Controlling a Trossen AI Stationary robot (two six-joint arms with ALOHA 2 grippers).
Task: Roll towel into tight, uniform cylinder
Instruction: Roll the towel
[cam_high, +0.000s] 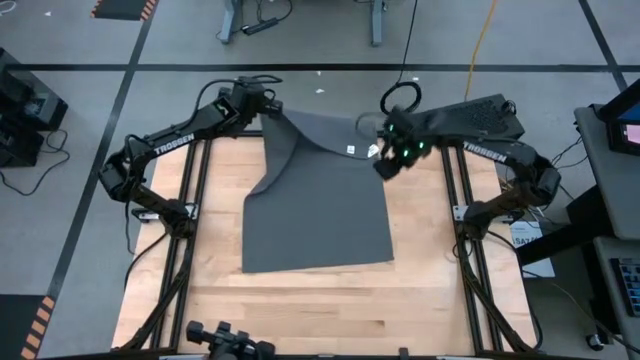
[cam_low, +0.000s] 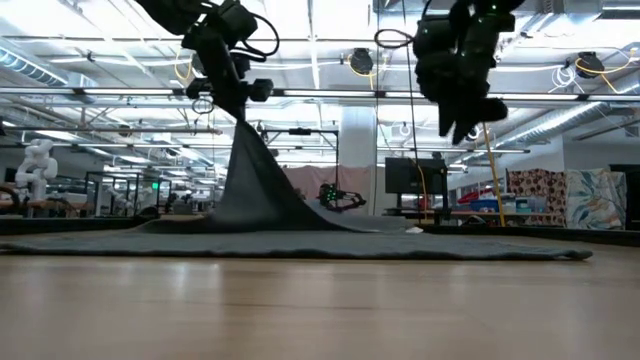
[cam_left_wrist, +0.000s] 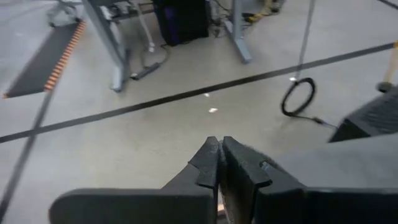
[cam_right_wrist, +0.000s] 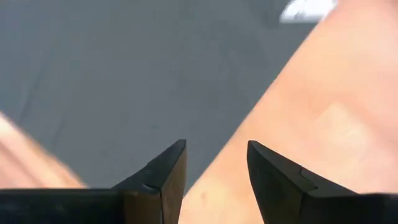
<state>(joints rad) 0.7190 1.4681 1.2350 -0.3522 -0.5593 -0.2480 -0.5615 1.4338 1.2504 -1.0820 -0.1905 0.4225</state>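
On the wooden surface (cam_high: 300, 300) the towel (cam_high: 320, 215) lies mostly flat. My left fingers (cam_high: 268, 112) pinch its far-left corner aloft; my right fingers (cam_high: 385, 165), released and empty, hover over its far-right edge.

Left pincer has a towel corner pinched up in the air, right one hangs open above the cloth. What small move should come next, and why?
Probably lower the left pincer and open it to let the corner go, while the right pincer, which is open and empty, moves away from the white tag toward the near side. The left pincer holds only one far corner up, so the cloth hangs skewed; letting it down would level that edge for rolling.
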